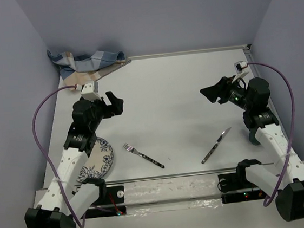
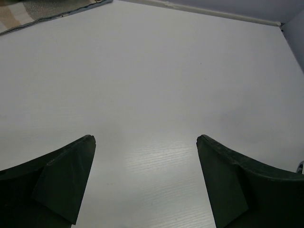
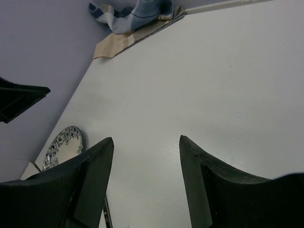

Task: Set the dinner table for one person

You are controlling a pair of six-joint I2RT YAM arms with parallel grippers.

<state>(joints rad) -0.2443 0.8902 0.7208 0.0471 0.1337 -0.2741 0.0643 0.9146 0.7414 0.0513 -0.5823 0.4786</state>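
Observation:
The white dinner table holds a blue-patterned plate at the front left, partly under my left arm. A fork lies right of the plate, and a knife lies at the front right. My left gripper is open and empty above bare table. My right gripper is open and empty, also above bare table. The right wrist view shows the plate to the left of its fingers.
A blue-and-tan plaid cloth lies crumpled in the back left corner; it also shows in the right wrist view and the left wrist view. A dark green curved object sits partly hidden by my right arm. Purple walls surround the table.

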